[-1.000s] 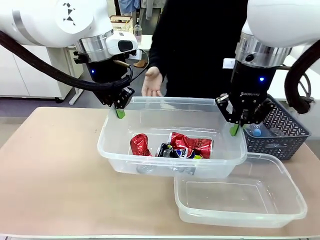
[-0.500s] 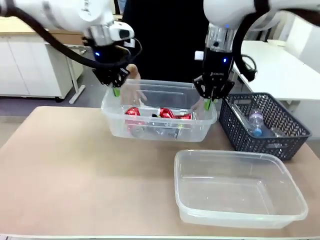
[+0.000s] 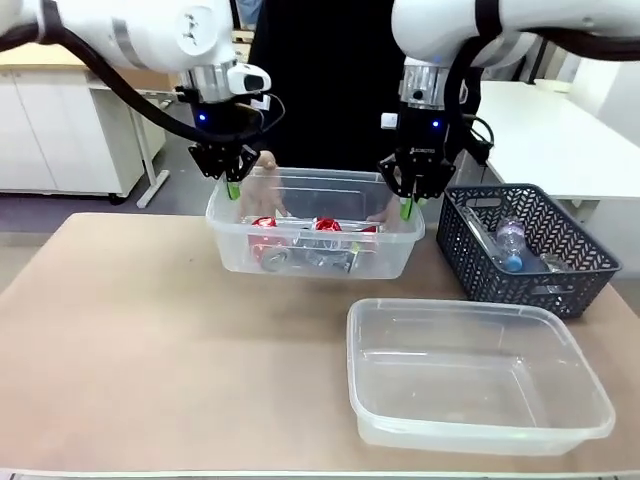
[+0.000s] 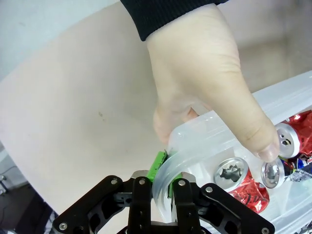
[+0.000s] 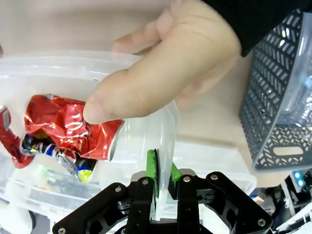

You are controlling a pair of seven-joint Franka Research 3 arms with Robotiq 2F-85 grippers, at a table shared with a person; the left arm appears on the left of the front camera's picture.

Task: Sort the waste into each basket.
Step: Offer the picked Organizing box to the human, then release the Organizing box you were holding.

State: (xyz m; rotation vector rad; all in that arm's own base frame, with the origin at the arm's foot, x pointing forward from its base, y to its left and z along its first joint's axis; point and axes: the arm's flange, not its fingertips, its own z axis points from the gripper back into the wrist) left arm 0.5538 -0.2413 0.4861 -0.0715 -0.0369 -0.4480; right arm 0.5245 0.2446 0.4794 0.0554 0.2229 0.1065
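A see-through tub [image 3: 228,250] holding several crushed red-and-silver cans [image 3: 325,226] is held up over the table's far side. My left gripper [image 3: 233,188] is shut on its left rim corner and my right gripper [image 3: 407,208] on its right rim. The person's hands [image 3: 263,172] also grip the tub's far corners. In the left wrist view my gripper [image 4: 163,173] pinches the curved rim [image 4: 195,127] under the person's hand [image 4: 204,73], with can tops [image 4: 233,174] beside it. The right wrist view has my gripper [image 5: 162,170] clamping the tub wall [image 5: 168,131], a thumb [image 5: 112,105] over a crushed can [image 5: 63,129].
A second, empty clear tub [image 3: 480,440] stands at the front right. A dark grey lattice basket [image 3: 470,260] with plastic bottles [image 3: 510,245] stands at the right, close to my right arm; its wall [image 5: 278,97] runs beside the tub. Bare tabletop lies left and front.
Both arms have carried the tub of cans away from the camera toward the person. The person's hands have closed on its far corners.
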